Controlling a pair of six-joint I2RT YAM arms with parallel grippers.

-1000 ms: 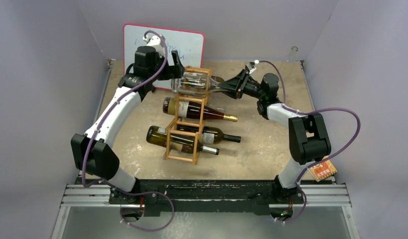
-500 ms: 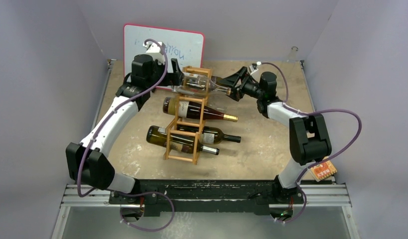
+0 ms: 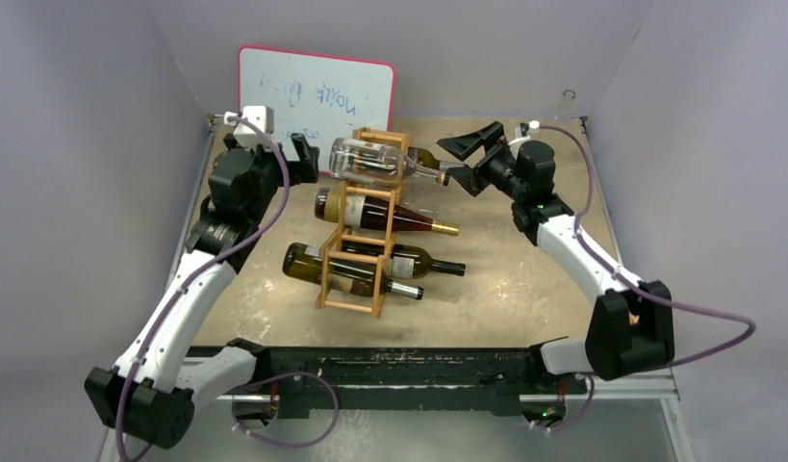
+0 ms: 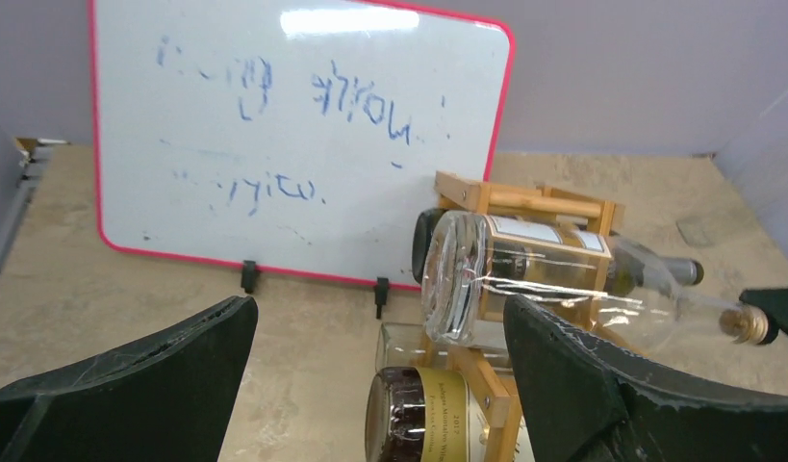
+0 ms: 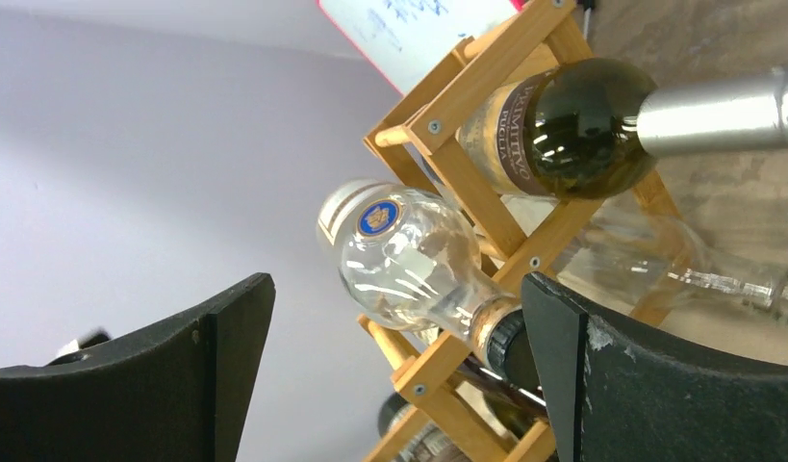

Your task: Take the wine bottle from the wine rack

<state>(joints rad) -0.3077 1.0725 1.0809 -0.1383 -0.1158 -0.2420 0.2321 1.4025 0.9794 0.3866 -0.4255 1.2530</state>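
A clear wine bottle [image 3: 368, 159] lies on its side across the top of the light wooden wine rack [image 3: 355, 306], neck pointing right. My right gripper [image 3: 454, 164] is open just off the bottle's capped end. In the right wrist view the clear bottle [image 5: 409, 255] shows between the wide-apart fingers, its dark cap close to the right finger [image 5: 601, 385], not clamped. My left gripper [image 3: 308, 159] is open to the left of the bottle's base. The left wrist view shows that clear bottle [image 4: 524, 279] ahead, near the right finger [image 4: 572, 375].
The rack holds several more bottles: a dark one with a gold cap [image 3: 370, 210], two lower ones [image 3: 332, 269] [image 3: 423, 262], and a dark one at the back [image 3: 423, 154]. A red-edged whiteboard [image 3: 313, 87] leans on the back wall behind the rack.
My right gripper has opened, let go of the clear bottle's neck and backed off to the right. The left arm has drawn back to the left. The bottle lies on the rack's top.
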